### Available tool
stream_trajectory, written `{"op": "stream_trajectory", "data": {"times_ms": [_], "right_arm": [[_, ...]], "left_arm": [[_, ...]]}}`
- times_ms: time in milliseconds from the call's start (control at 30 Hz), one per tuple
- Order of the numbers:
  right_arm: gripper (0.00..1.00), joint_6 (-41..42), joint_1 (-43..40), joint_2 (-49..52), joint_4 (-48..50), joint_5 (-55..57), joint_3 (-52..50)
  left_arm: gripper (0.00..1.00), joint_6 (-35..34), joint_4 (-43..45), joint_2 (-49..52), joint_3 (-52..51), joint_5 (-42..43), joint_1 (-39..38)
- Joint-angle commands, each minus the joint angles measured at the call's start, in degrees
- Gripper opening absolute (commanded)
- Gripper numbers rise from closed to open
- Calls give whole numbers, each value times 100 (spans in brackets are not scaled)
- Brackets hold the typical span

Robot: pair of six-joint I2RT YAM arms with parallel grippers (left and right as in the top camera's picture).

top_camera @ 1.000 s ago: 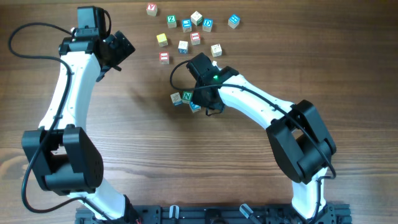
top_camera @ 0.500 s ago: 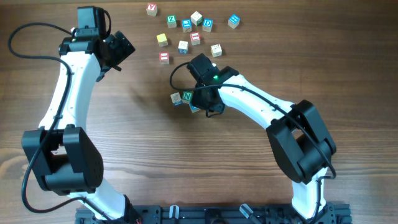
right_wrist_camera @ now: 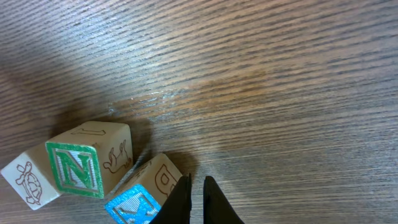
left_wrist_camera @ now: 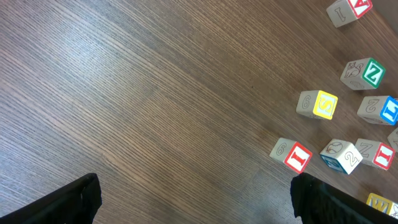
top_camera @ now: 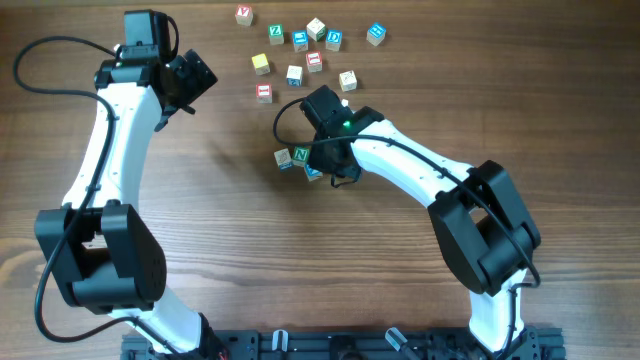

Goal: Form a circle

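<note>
The circle shows as a tight cluster of three small wooden letter cubes at the table's middle: a pale cube with a turtle drawing [right_wrist_camera: 28, 179], a green "N" cube [right_wrist_camera: 74, 168] [top_camera: 301, 155] and a blue-faced cube [right_wrist_camera: 134, 202] [top_camera: 314, 172]. My right gripper [right_wrist_camera: 194, 180] [top_camera: 330, 162] is shut with nothing between its fingers. Its tips are low at the table, and the left finger rests against the blue cube's side. In the overhead view the right wrist hides whatever lies under it. My left gripper [left_wrist_camera: 196, 186] [top_camera: 190, 78] hangs open over bare wood, well left of the cubes.
A loose scatter of several similar letter cubes [top_camera: 300, 50] lies at the back of the table. In the left wrist view a red-faced cube [left_wrist_camera: 292, 155], a yellow one [left_wrist_camera: 318, 104] and a green "Z" one [left_wrist_camera: 364, 73] lie at the right. The right arm's cable [top_camera: 280, 115] loops beside the cluster.
</note>
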Motion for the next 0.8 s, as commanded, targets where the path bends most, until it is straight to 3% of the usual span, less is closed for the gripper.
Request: {"op": "stream_trajectory", "data": {"times_ms": [0, 767], "right_arm": [[9, 26, -13, 98, 33, -33, -28], [9, 26, -13, 98, -68, -505, -28]], "left_arm": [[100, 85, 15, -33, 52, -59, 7], [100, 85, 15, -33, 52, -59, 7]]}}
